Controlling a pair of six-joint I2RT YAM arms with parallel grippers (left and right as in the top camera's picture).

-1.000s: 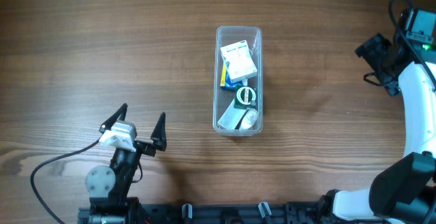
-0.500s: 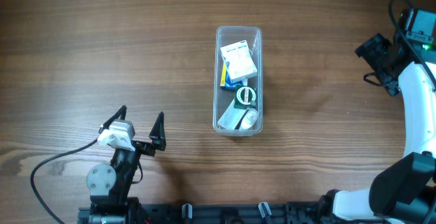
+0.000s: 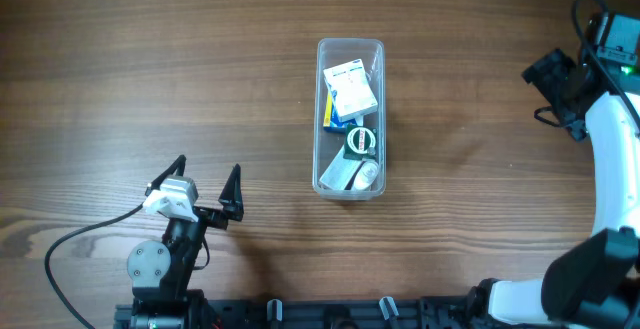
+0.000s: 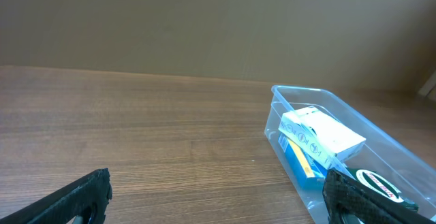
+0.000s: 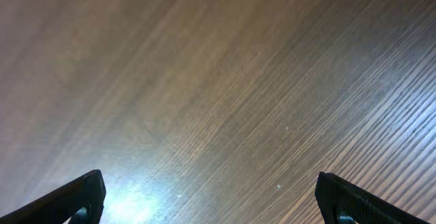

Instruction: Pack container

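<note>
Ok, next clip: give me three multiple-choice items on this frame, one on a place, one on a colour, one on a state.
1. Where does the container stand?
A. at the far left edge
B. in the middle of the table, between the arms
C. held in the air by the right arm

2. The topmost box in it is
A. white
B. red
C. black

3. The jaws of the left gripper are
A. shut on a box
B. shut on the container
C. open and empty

Answers: 1 B, the overhead view shows it centred on the wood. 2 A, its white face shows from overhead and from the left wrist. 3 C, the jaws stand wide apart with nothing between them.
</note>
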